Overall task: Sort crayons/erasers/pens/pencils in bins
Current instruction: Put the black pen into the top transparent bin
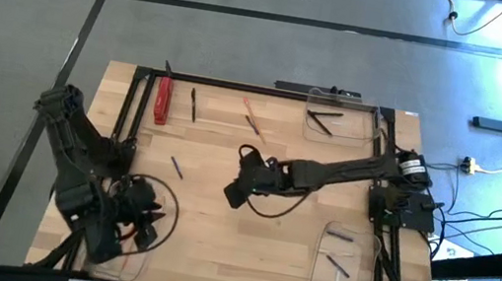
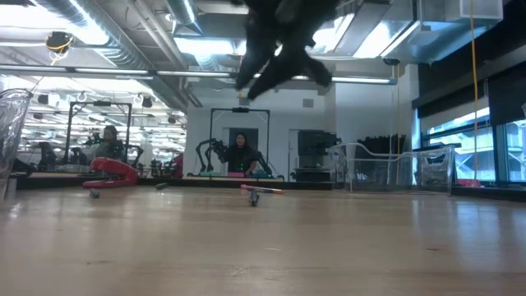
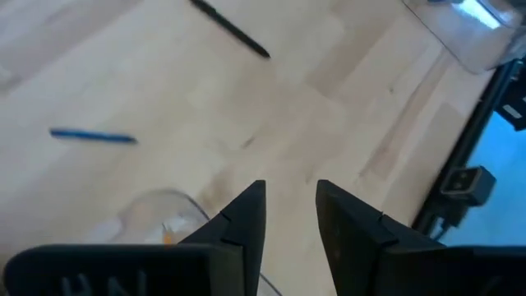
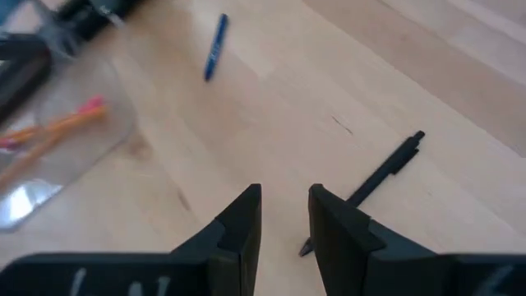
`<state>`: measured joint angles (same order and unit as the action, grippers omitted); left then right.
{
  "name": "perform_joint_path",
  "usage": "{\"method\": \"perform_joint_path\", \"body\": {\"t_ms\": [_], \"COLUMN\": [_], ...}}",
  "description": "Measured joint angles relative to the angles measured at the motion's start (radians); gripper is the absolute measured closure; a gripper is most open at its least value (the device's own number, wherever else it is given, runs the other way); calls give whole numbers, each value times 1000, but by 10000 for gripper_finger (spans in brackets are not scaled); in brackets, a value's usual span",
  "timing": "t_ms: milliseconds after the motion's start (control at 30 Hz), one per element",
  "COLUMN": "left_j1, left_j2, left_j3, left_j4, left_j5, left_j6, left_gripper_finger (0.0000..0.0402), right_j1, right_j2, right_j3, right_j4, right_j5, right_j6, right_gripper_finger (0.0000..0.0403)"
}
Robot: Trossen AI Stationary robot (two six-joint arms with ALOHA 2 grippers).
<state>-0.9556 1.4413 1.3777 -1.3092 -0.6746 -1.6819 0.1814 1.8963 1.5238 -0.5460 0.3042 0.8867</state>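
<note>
My left gripper (image 3: 290, 201) hangs open over the near-left bin (image 1: 119, 258), whose rim (image 3: 160, 201) shows below the fingers with an orange pencil inside. My right gripper (image 4: 284, 205) stands open above the table's middle (image 1: 235, 194), with nothing between its fingers. A black pen (image 4: 385, 170) lies flat on the wood just beyond them. A short blue stick (image 4: 215, 45) (image 1: 175, 166) lies farther left. The near-left bin (image 4: 49, 136) holds pencils with pink ends. More pencils (image 1: 254, 117) and a black pen (image 1: 193, 104) lie near the far edge.
A red object (image 1: 162, 100) lies at the far left. A bin (image 1: 342, 117) at the far right holds a black pen. A bin (image 1: 346, 269) at the near right holds dark sticks. A black frame rail (image 1: 259, 88) edges the table.
</note>
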Motion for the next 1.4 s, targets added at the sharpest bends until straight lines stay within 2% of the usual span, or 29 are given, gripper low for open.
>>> {"method": "perform_joint_path", "body": {"t_ms": [267, 467, 633, 900, 1167, 1400], "left_j1": [132, 223, 276, 304, 303, 303], "left_j2": [-47, -86, -103, -130, -198, -207], "left_j3": [0, 0, 0, 0, 0, 0], "left_j4": [20, 20, 20, 13, -38, -37], "left_j5": [-52, -63, -65, -60, -68, -67], "left_j6": [287, 442, 538, 796, 821, 821], "left_gripper_finger": [300, 300, 300, 300, 300, 300], "right_j1": [-51, -75, -89, -119, -169, -178], "right_j2": [12, 12, 12, 44, 77, 77], "right_j3": [0, 0, 0, -4, -5, -5], "right_j4": [-53, -52, -53, -85, -81, -74], "right_j5": [-37, -73, -131, -183, -230, -227], "right_j6": [-34, -154, -52, 128, 160, 161], "right_gripper_finger": [302, 302, 302, 301, 305, 340]}}
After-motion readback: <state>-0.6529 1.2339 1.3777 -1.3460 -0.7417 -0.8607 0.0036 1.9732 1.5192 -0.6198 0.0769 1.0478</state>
